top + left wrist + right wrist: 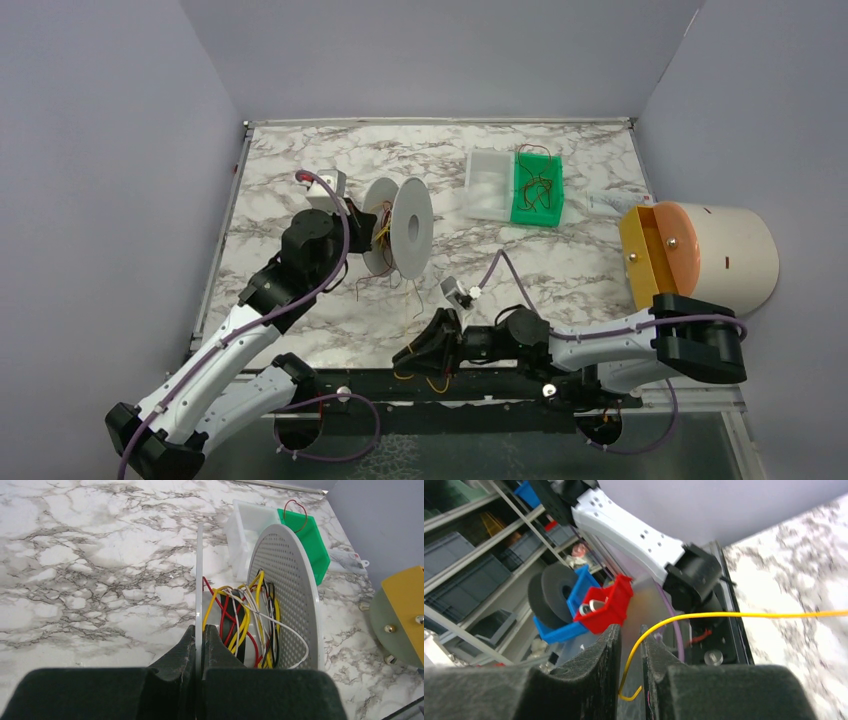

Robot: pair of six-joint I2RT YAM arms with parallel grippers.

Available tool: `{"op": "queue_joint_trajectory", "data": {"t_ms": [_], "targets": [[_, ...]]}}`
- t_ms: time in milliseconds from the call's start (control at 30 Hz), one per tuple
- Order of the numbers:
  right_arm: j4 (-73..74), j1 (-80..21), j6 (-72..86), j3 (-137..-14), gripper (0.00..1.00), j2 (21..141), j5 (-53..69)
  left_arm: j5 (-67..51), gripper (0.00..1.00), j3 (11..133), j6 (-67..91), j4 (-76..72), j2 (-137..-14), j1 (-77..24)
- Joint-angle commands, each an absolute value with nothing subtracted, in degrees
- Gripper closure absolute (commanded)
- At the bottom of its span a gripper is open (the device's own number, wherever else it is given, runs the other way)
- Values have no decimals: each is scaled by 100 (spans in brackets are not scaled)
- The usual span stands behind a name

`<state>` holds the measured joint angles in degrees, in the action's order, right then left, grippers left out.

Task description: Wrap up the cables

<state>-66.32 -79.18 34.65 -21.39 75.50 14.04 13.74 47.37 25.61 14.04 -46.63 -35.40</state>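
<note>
- Now, your left gripper point(200, 635) is pinched tight on the thin near flange of the spool point(410, 228). This looks meant to keep the spool standing on edge and steady while wire goes on.
- In the top view the spool's hub axis runs 9 to 3 o'clock. The cables point(240, 620) lie bunched loosely round the hub between the flanges, and a few tails trail toward 6 o'clock.
- Your right gripper point(630, 635) is at 6 o'clock from the spool, by the near edge, with its jaws slightly parted. One yellow wire point(749, 614) passes loose through the gap and runs off toward 3 o'clock in the wrist view.
- That slack hold probably lets the wire slide, so check the tension before you wind.
</note>
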Motion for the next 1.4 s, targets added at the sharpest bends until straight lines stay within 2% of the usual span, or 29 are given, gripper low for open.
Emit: {"op": "queue_joint_trajectory", "data": {"t_ms": [0,400,933,1167,1367], "targets": [[-6798,-7968,3394,-2684,76,7485,1681,1594,100,4767,2507,978,-4599,-3617],[-4187,-7959,2138,-3792,77,6624,498,2043,100,4820,1939,1487,-4738,-4183],[-3727,-7810,598,-4100,70,5778,-1733,1972,100,5055,1289,2123,-4879,-4839],[-3473,-7266,510,-3868,70,5342,-1870,1506,100,5311,840,2414,-4804,-4886],[-3262,-6958,359,-3672,75,5065,-1951,915,100,5484,655,2588,-4801,-4887]]}}
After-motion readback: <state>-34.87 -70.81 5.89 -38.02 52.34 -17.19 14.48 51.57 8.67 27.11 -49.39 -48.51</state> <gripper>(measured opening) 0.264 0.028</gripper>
